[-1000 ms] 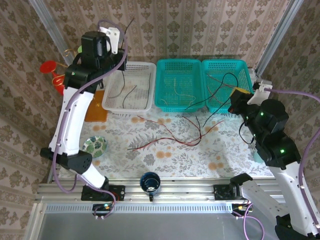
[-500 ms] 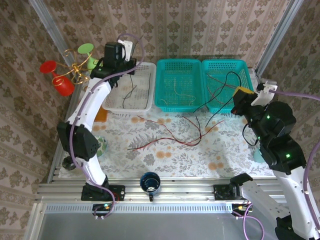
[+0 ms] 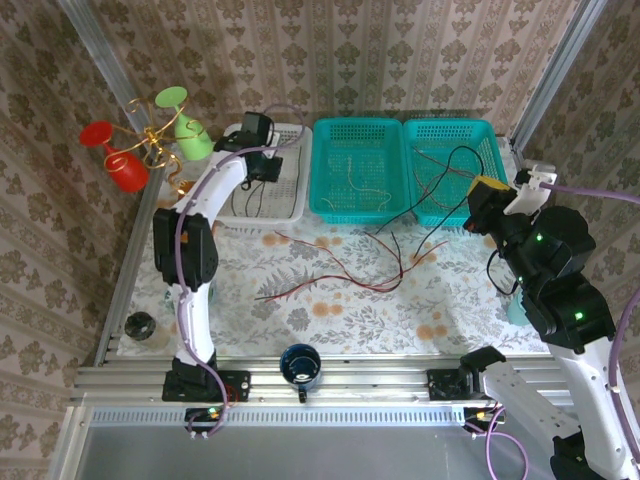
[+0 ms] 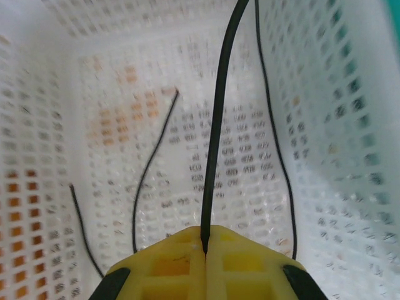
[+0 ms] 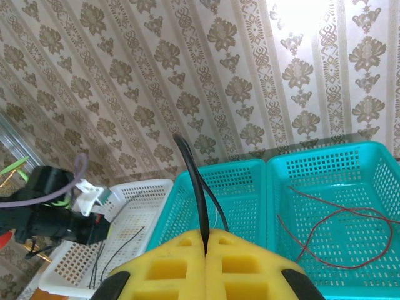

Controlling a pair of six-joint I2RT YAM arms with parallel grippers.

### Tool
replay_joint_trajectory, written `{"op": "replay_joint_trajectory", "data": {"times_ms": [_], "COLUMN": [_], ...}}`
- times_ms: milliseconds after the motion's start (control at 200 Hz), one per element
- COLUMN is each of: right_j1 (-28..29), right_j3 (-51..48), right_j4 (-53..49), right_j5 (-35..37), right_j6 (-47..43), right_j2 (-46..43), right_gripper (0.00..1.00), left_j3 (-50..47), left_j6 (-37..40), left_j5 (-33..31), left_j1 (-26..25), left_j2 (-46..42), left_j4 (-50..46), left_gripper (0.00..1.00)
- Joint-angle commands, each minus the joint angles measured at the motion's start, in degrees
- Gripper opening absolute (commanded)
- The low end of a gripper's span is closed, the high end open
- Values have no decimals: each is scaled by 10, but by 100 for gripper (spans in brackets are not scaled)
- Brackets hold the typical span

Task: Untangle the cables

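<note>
Three baskets stand in a row: one white basket (image 3: 250,216) and two teal baskets (image 3: 322,170). The left gripper (image 4: 205,250), coming down over the white basket, is clamped on a black cable (image 4: 215,137) running up from its fingertips. The right gripper (image 5: 206,236) pinches a black wire (image 5: 195,187) near the right-hand teal basket. Several red cables (image 3: 330,265) lie on the table (image 3: 300,310) between the arms. Half a second ago the left gripper was higher and farther back.
</note>
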Motion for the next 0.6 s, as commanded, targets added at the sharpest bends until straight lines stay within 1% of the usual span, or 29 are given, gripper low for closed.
{"op": "replay_joint_trajectory", "data": {"times_ms": [0, 190, 295, 325, 350, 370, 375, 385, 390, 405, 460, 535, 595], "right_j1": [-2, -3, -3, -2, -2, -3, -2, -3, -3, -2, -2, -2, -2], "right_j3": [12, 18, 20, 21, 22, 22, 22, 22, 22, 22, 21, 22, 24], "right_j4": [-9, -27, -46, -48, -50, -51, -51, -51, -51, -50, -46, -40, -34], "right_j5": [-7, -6, -10, -11, -12, -13, -13, -13, -14, -14, -16, -23, -31], "right_j6": [-8, -12, -14, -15, -14, -14, -14, -13, -13, -14, -12, -10, -6], "right_j2": [-1, -5, -8, -7, -7, -7, -7, -8, -7, -8, -6, 0, 8], "right_gripper": [0, 0, 0, 0, 0, 0, 0, 0, 0, 0, 0, 0, 0], "left_j3": [40, 62, 64, 66, 66, 67, 67, 67, 67, 68, 77, 94, 103], "left_j6": [-19, -25, -29, -29, -30, -31, -31, -31, -31, -33, -34, -37, -40], "left_j5": [4, 21, 59, 61, 61, 62, 62, 62, 62, 63, 62, 58, 53], "left_j1": [11, 17, 18, 18, 19, 19, 19, 19, 19, 19, 19, 19, 17], "left_j2": [34, 88, 99, 99, 97, 95, 95, 94, 93, 92, 88, 81, 69], "left_j4": [-71, -84, -83, -84, -84, -83, -83, -83, -83, -82, -87, -103, -109], "left_gripper": [0, 0, 0, 8, 18, 24, 27, 29, 32, 36, 49, 58, 60]}}
